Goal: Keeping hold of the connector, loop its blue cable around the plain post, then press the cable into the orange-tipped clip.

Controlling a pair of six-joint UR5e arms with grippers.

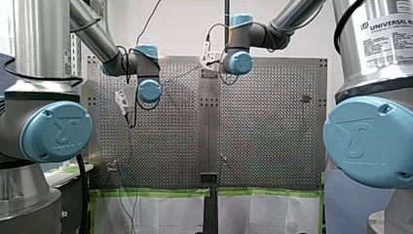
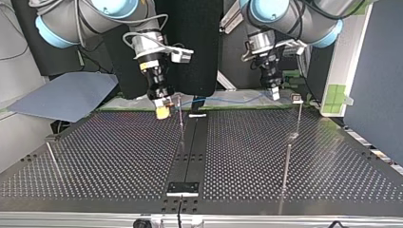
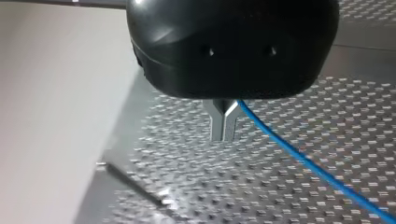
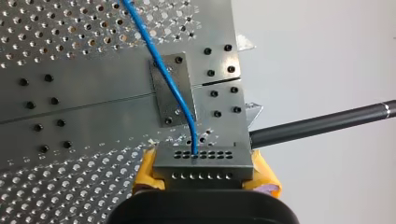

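Blue cable [image 4: 173,88] runs from the connector [image 4: 201,161], pinched between the yellow pads [image 4: 145,176] of my right end effector [image 4: 203,176] over the desk [image 2: 119,156], across to my left end effector [image 3: 224,134], whose metal fingers [image 3: 218,125] look pressed together on it. Sweeping too high could carry the cable over a thin post [image 2: 182,124], and overtightening could drag it free. No container shows.

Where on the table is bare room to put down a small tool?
Top view: bare between the left post and centre strip, and between strip and near right post. Crowded at the far edge: my right gripper with the connector, cable, my left gripper, thin post.
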